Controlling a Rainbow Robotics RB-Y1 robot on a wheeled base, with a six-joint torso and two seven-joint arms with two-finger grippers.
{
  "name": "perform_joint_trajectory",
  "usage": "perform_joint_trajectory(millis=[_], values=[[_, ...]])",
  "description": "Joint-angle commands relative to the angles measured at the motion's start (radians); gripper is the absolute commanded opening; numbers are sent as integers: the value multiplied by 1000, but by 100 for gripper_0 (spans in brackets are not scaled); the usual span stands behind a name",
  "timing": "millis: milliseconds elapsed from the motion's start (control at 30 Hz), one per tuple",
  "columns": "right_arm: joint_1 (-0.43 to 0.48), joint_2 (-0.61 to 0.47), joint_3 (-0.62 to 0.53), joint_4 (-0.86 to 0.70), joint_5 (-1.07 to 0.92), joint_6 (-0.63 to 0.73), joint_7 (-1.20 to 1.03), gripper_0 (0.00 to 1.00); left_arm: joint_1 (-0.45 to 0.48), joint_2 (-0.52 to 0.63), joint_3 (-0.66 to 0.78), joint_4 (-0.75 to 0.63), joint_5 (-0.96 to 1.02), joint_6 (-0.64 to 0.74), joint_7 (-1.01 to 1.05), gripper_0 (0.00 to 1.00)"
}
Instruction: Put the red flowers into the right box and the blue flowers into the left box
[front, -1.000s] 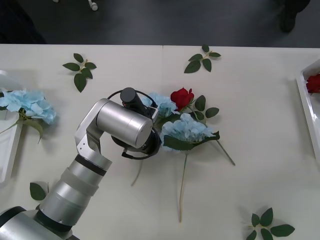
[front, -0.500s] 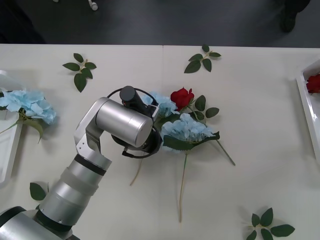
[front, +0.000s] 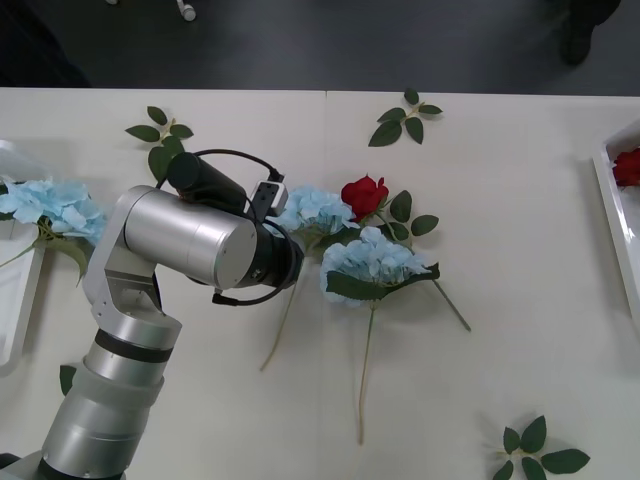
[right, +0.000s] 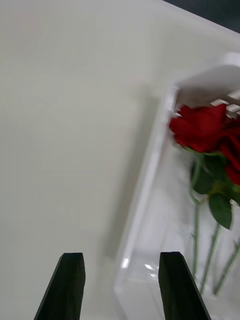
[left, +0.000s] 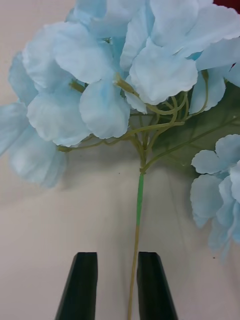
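- Between the left gripper (left: 117, 285) fingers: thin stem of a blue hydrangea (left: 120, 75), fingers narrowed around it, contact not certain.
- Just beyond: second blue hydrangea (front: 372, 258) and a red rose (front: 363, 194).
- Likely step: securing this stem; next, carrying it to the left box (front: 15, 300).
- Above the right box (right: 150, 200) rim: right gripper (right: 120, 285), spread, empty.

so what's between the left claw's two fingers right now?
In the left wrist view, the thin green stem of a pale-blue flower cluster runs between the left claw fingers.

Lab or office test space, plain white table (front: 520, 200), dark grey floor (front: 350, 45) behind
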Motion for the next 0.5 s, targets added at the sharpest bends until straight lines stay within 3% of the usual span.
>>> perform_joint_trajectory(millis=[33,300,500], values=[[79,-12,8,-93,-62,-66,-42,43,-10,24,-17,-22,16,4,73,100],[118,-12,163,-192,-48,-164,-31,43,-17,21,-48,1,9,6,76,100],[88,-12,307,-235,-6,-248,-34,43,-78,19,-82,113,5,0,77,100]])
